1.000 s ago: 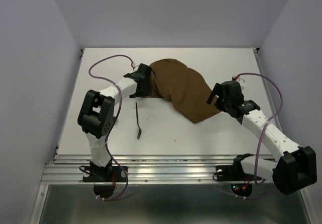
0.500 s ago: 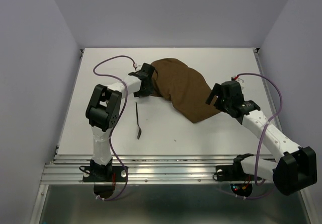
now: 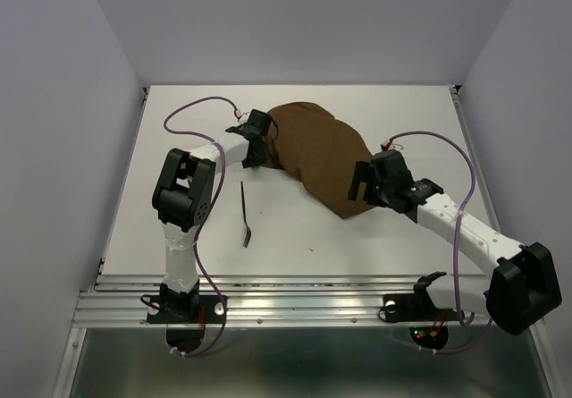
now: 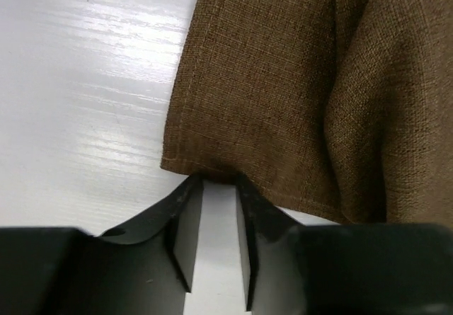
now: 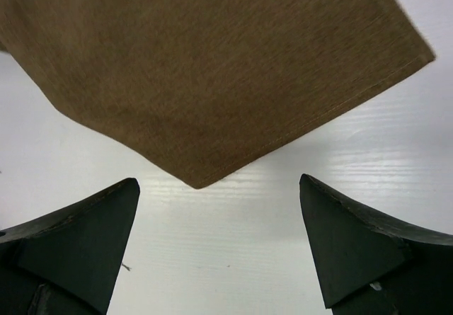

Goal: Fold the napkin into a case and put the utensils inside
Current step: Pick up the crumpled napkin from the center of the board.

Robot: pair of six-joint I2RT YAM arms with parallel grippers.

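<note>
The white table carries a rumpled brown napkin and one thin dark utensil.

Closes in on three sides with plain pale lilac walls: back wall, left wall, right wall. Holds a white counter, smooth and faintly glossy, grained with fine streaks up close. Ends at the near edge in ribbed aluminium rails. Drops beyond those to a dark, reflective surface. Glows evenly under soft, diffuse light; throws only faint shadows.
</note>
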